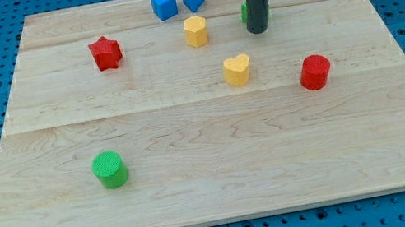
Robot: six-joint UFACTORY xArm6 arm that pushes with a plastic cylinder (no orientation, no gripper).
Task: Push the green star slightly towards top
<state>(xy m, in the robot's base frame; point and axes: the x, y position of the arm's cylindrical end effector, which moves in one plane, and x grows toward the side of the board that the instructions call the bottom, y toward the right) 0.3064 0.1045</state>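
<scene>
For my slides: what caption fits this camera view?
My tip presses against the mostly hidden green star near the board's top.

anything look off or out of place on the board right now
Nothing stands out. All blocks sit flat on the wooden board, none tipped or off the edge. The green star is mostly hidden behind my tip, which stands right against it, so its shape can't be checked.

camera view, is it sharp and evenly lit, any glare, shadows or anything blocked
Camera view: sharp and evenly lit, no glare on the wooden board; shadows are soft, small patches beside each block, like the green cylinder. The rod hides most of the green star, and my tip sits just on its bottom-right side. The rod's top is cut off by the frame.
</scene>
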